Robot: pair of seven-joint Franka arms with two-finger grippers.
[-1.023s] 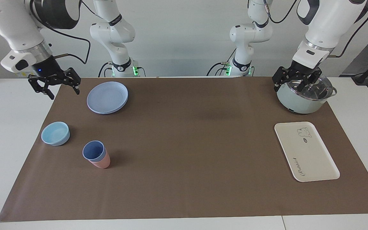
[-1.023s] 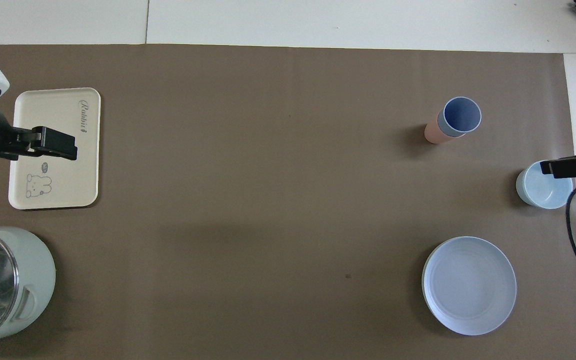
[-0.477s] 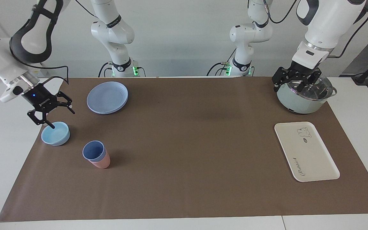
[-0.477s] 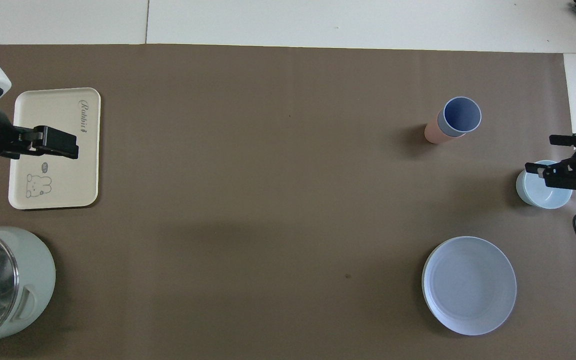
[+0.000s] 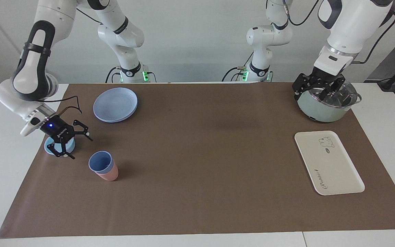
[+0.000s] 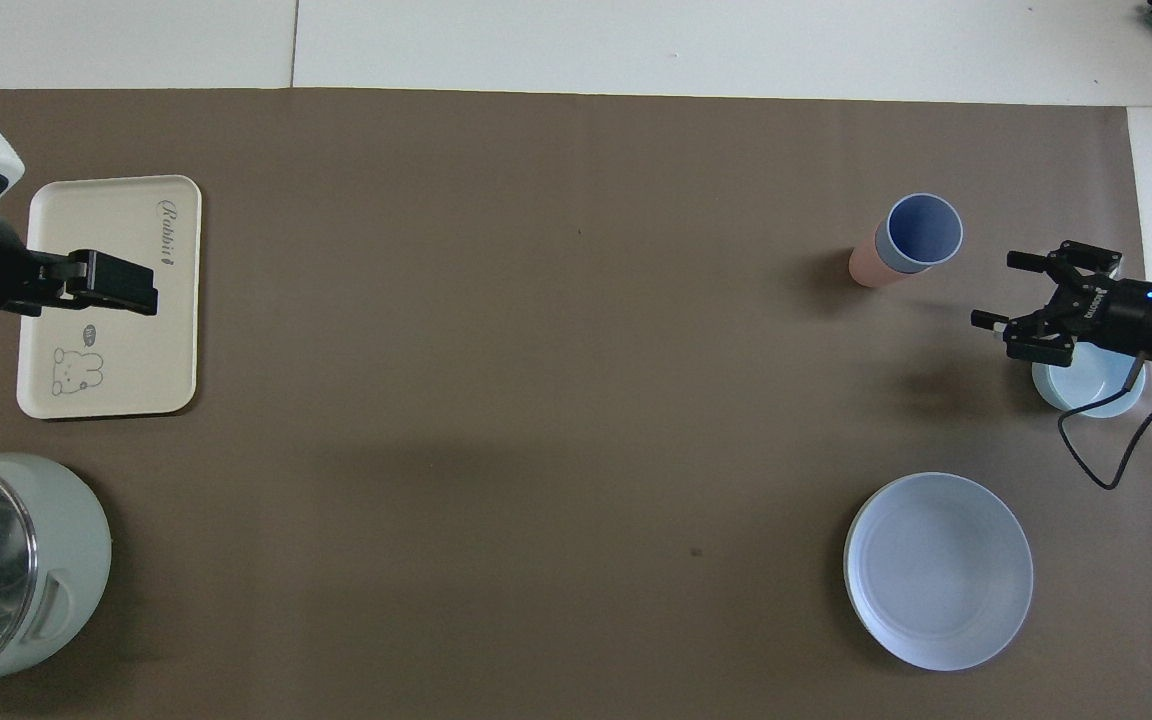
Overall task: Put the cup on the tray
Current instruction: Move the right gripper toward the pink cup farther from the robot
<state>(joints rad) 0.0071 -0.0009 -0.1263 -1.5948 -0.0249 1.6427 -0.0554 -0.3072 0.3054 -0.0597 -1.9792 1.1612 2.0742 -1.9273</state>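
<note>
Two grippers are mine. My right gripper [image 5: 71, 145] [image 6: 1018, 300] hangs low over the mat [image 5: 197, 192] [image 6: 536, 420] at the edge of the bowl [image 5: 51, 150] [image 6: 1086, 395], tilted toward the cup [image 5: 100, 162] [image 6: 923, 232]. Its fingers are spread wide and hold nothing; they are near the cup and touch neither it nor the bowl. The cup stands upright, nested in the pink tumbler [image 5: 110, 174] [image 6: 864, 266], at the right arm's end of the table, farther from me than the plate [image 5: 115, 104] [image 6: 938, 570]. The tray [image 5: 341, 171] [image 6: 136, 290] lies bare at the left arm's end, well apart from the cup. My left gripper [image 5: 318, 90] [image 6: 116, 285] waits above the tray, fingers spread, holding nothing.
</note>
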